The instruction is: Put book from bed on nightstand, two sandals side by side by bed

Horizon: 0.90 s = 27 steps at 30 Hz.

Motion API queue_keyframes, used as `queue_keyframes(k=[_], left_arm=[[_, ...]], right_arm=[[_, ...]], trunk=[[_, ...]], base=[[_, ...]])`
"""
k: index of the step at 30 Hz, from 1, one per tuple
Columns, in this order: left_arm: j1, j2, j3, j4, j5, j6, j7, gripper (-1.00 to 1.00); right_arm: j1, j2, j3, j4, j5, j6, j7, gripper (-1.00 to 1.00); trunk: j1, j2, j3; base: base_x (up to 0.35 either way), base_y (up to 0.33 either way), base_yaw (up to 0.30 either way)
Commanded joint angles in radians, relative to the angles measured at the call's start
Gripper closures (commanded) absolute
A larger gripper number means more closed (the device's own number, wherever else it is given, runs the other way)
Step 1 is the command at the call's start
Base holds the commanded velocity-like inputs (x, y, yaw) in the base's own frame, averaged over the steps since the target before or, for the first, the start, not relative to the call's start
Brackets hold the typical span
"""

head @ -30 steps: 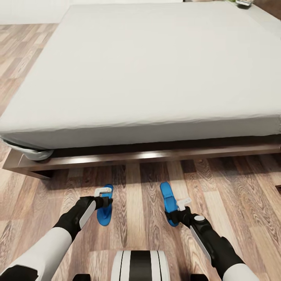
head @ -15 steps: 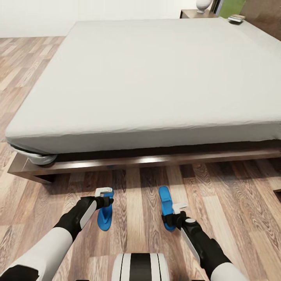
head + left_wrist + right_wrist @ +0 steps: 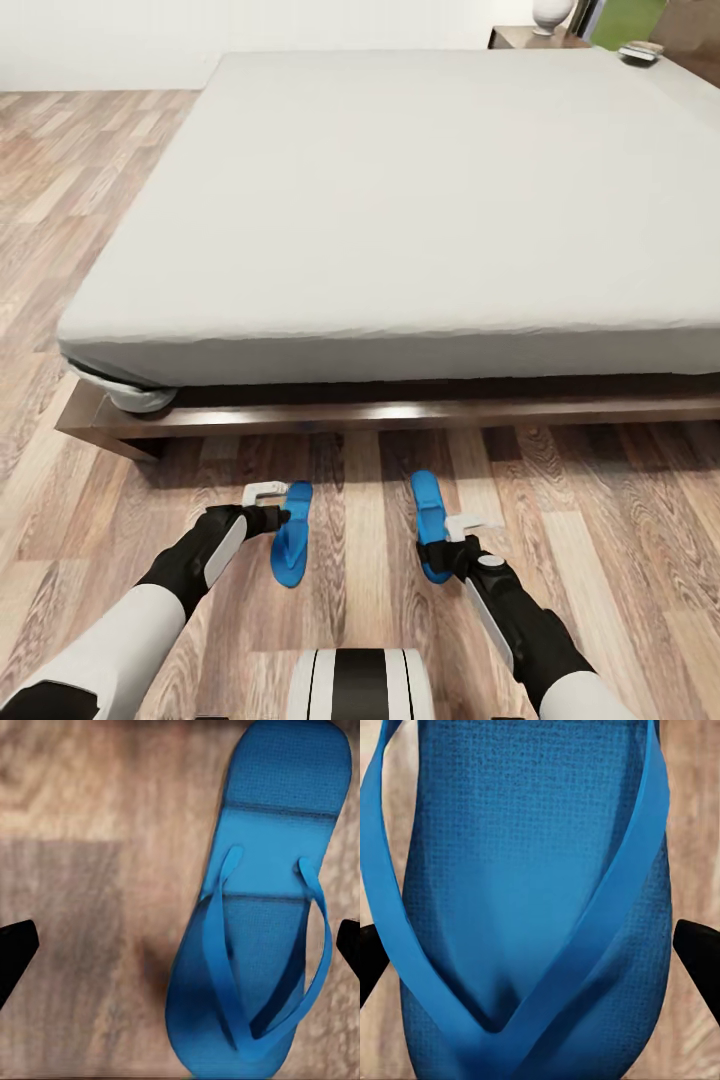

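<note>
Compared with a second ago, the head view has swung so that the bed's near left corner sits further right and the nightstand (image 3: 528,38) now shows at the top, which is the camera turning; against that, the left sandal (image 3: 292,534) has parted from the left gripper (image 3: 268,492) and now lies just to its right, while the right sandal (image 3: 430,525) keeps its place close by the right gripper (image 3: 470,522). Both sandals lie flat on the wood-plank floor (image 3: 350,500) in front of the bed (image 3: 420,200), pointing roughly away from its dark frame, with a few planks' gap between them. In the left wrist view the left gripper's dark fingertips (image 3: 15,949) stand spread wide at the two edges, with the left sandal (image 3: 262,907) lying strap-up on the floor between them and touching neither. In the right wrist view the right gripper's fingertips (image 3: 701,956) are likewise spread, with the right sandal (image 3: 536,892) very close under the camera and its sole reaching almost from tip to tip; whether the tips touch its edges I cannot tell. A small flat object that may be the book (image 3: 640,50) rests at the far right corner of the mattress, too small to make out, and a pale rounded vase (image 3: 552,14) stands on the nightstand.
</note>
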Motion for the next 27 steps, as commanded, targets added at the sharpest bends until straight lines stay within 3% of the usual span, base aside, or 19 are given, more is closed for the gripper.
queue_keyframes(k=[1, 11, 19, 22, 23, 24, 25, 27], left_arm=[[0.0, 0.001, -0.007, -0.002, 0.01, 0.003, 0.008, -1.0], [0.0, 0.0, -0.007, 0.003, 0.01, 0.003, 0.009, -1.0], [0.0, 0.0, -0.007, 0.004, 0.01, 0.003, 0.009, -1.0], [0.0, -0.001, -0.007, 0.004, 0.011, 0.003, 0.009, -1.0], [0.0, -0.001, -0.007, 0.004, 0.011, 0.003, 0.009, -1.0], [0.0, -0.001, -0.007, 0.004, 0.011, 0.003, 0.009, -1.0], [0.0, 0.0, -0.007, 0.004, 0.011, 0.003, 0.009, -1.0], [0.0, -0.001, -0.007, 0.004, 0.01, 0.002, 0.009, -1.0]], right_arm=[[0.0, 0.0, 0.0, -0.002, -0.007, 0.005, 0.002, 1.0], [0.0, -0.002, -0.01, -0.015, -0.007, 0.005, 0.002, 1.0], [0.0, 0.001, -0.074, -0.027, -0.008, 0.021, 0.002, 1.0], [0.0, 0.005, -0.091, -0.027, -0.013, 0.059, 0.002, 1.0], [0.0, 0.01, -0.092, -0.028, -0.023, 0.078, 0.003, 1.0], [-0.001, 0.024, -0.095, -0.028, -0.076, 0.117, 0.003, 1.0], [-0.003, 0.028, -0.095, -0.028, -0.1, 0.129, 0.002, 1.0], [-0.005, 0.037, -0.093, -0.027, -0.134, 0.142, 0.001, 1.0]], trunk=[[0.0, 0.0, -0.001], [0.0, 0.0, -0.001], [0.0, 0.0, -0.001], [0.0, 0.0, -0.001], [0.0, 0.0, -0.001], [0.0, 0.0, -0.001], [0.0, 0.0, -0.001], [0.0, 0.0, -0.001]], base=[[0.0, 0.04, 0.241], [0.047, 0.091, 0.175], [0.001, 0.083, 0.005], [0.0, 0.006, 0.0], [0.0, 0.002, 0.0], [0.0, 0.0, 0.0], [0.0, 0.0, 0.0], [0.0, 0.0, 0.0]])
